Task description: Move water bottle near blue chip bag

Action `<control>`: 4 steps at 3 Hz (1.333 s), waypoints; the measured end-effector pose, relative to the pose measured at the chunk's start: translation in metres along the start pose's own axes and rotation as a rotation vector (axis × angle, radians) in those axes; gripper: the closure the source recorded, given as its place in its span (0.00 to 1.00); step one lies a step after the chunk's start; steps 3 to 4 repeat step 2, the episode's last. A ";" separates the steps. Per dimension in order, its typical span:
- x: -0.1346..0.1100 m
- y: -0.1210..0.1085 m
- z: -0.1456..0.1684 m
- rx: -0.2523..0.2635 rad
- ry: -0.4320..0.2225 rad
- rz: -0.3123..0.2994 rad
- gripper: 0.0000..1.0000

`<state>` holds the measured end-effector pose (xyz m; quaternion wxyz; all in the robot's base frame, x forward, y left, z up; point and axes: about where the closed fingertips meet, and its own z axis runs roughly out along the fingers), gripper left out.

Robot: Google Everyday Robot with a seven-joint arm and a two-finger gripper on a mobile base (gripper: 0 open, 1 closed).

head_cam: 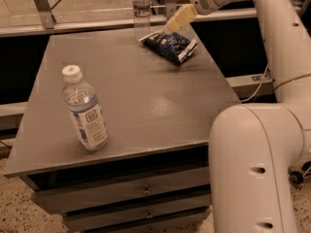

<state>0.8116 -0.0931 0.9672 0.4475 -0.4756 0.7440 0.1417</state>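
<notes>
The gripper (179, 18) hovers above the chip bag (169, 45) at the worktop's (146, 101) far edge, open or closed I cannot tell, and the water bottle (141, 8) stands upright just behind the bag.

- A single camera, high off the near edge of the table (146, 106), looks down across its top toward the far edge.
- The arm (252, 169) looms close, right of the table.
- The gripper (181, 17) hangs above the table's far edge.
</notes>
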 end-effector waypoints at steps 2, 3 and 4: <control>0.027 0.017 -0.031 -0.010 0.017 0.019 0.00; 0.027 0.017 -0.031 -0.010 0.017 0.019 0.00; 0.027 0.017 -0.031 -0.010 0.017 0.019 0.00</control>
